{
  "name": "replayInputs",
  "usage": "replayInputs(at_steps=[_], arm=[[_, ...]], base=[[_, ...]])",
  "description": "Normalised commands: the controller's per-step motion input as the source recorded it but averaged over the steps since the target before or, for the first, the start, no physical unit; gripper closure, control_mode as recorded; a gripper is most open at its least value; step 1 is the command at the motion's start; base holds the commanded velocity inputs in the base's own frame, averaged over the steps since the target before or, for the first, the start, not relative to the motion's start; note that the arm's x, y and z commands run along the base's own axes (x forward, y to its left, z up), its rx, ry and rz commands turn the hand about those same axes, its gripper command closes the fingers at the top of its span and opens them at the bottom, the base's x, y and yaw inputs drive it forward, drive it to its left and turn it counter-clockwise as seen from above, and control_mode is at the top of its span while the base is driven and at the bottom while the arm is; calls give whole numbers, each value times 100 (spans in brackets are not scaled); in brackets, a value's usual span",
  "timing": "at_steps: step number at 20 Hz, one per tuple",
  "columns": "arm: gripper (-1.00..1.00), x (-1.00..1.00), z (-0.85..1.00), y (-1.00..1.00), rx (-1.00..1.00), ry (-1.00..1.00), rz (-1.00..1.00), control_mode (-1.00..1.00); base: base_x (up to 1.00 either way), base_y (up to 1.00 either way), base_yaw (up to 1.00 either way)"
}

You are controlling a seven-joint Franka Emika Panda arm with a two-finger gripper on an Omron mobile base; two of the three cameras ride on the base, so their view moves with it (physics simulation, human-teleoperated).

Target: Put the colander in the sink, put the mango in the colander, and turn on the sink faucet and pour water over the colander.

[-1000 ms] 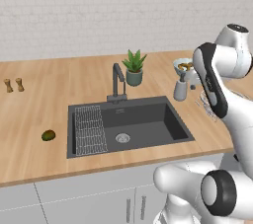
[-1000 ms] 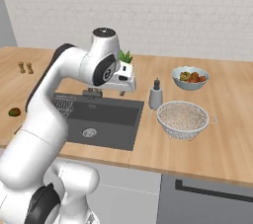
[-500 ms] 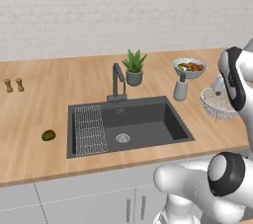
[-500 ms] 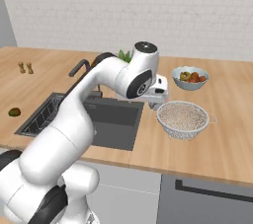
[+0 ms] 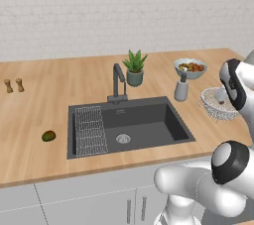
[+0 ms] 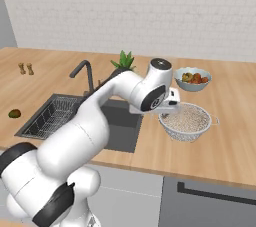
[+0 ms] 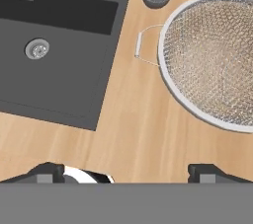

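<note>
Here we see the pincer (image 7: 126,171) hanging wide open above the wooden surface (image 7: 133,119), between the sink (image 7: 54,55) and the colander (image 7: 217,60), holding nothing. The mango (image 5: 48,136) lies well left of the sink.

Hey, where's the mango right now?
In the left base view the mango lies on the counter left of the sink, far from the colander on the right.

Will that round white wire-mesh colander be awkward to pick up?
Probably light: the round white wire-mesh colander is see-through mesh. Its thin wire loop handle may flex. The wide, shallow bowl might tilt if gripped at one edge.
</note>
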Motion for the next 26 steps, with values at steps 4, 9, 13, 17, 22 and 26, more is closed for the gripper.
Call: replayInputs(at_steps=[4, 9, 13, 17, 22, 26], arm=[[-100, 31, -45, 0, -4, 0, 1, -100], [-100, 41, -25, -11, -1, 0, 0, -100], [-100, 46, -25, -19, 0, 0, 0, -100], [-100, 42, -22, -21, 0, 0, 0, -100], [-100, 31, -22, -20, 0, 0, 0, -100], [-100, 19, -7, 0, -1, 0, 0, -100]], base=[[0, 0, 0], [0, 0, 0], [0, 0, 0], [0, 0, 0], [0, 0, 0], [0, 0, 0]])
